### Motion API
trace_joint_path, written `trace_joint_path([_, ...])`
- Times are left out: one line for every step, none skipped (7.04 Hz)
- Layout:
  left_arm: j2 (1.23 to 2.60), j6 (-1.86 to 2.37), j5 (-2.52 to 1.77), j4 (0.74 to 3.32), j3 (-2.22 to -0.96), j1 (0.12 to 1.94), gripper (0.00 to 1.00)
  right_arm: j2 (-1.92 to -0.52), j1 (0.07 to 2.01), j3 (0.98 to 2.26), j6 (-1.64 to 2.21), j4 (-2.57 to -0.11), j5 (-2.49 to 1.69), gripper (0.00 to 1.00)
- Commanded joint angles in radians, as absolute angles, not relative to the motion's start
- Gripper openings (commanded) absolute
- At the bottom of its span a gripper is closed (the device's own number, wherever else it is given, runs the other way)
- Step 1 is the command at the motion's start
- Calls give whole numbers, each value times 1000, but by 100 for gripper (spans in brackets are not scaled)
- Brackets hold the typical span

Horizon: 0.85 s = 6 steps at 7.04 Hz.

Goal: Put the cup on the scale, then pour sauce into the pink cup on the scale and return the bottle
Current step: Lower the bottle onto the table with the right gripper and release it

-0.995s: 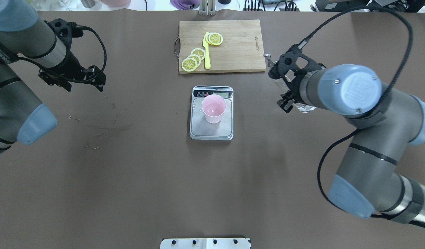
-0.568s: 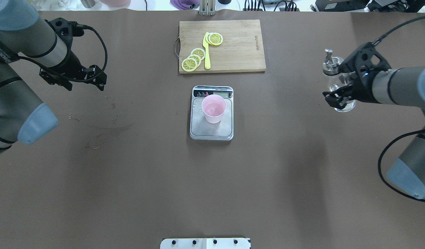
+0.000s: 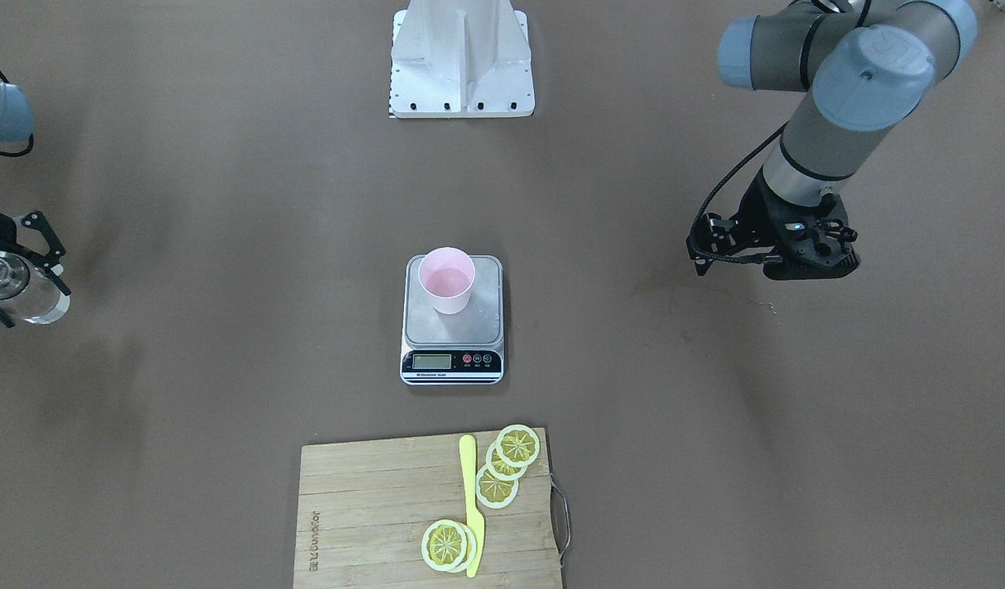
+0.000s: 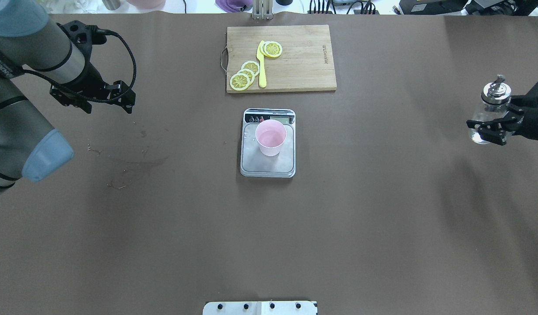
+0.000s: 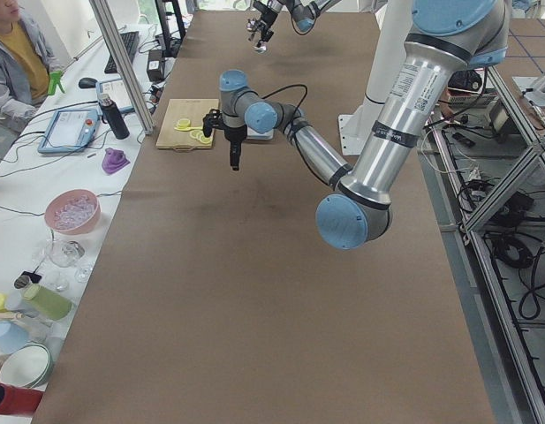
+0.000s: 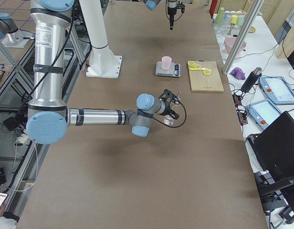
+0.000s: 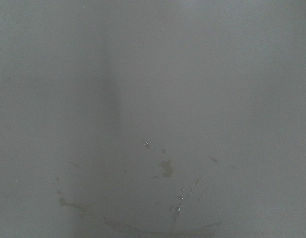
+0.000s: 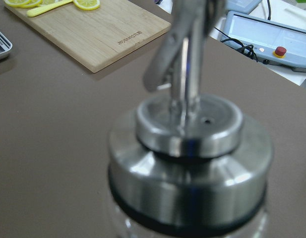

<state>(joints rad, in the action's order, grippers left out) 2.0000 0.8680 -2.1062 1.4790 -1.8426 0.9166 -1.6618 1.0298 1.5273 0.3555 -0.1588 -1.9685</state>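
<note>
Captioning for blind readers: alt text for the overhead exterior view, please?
The right gripper holds the clear bottle upright at the right edge, far from the pink cup standing on the scale at mid-table. The left gripper hangs empty at upper left; a cutting board with lemon slices and a yellow knife lies beyond the scale.

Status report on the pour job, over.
Right gripper shut on bottle, upright, far from scale. Left gripper empty, off aside. Cup on scale. No obstruction seen.
</note>
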Motion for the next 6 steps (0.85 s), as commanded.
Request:
trace_joint_path([2000,870,-2106,1476,-1847,919,97,-1664,1051,1401,530,100,-1987,0])
trace_joint_path([2002,870,-2106,1476,-1847,919,97,-1646,1049,1312,558,236,-1974,0])
trace_joint_path([2002,874,-2106,1474,-1850,919,97,-1599,1048,1231,560,333,-1977,0])
trace_joint_path([2002,874,-2108,1474,-1856,920,97,-1567,1039,1211,555,356,-1976,0])
trace_joint_path([2000,873,-2108,1474,-1853,920,97,-1551,1037,1207,543,371,-1976,0])
trace_joint_path([2000,873,-2108,1474,-1850,920,97,-1551,1037,1188,542,389,-1965,6])
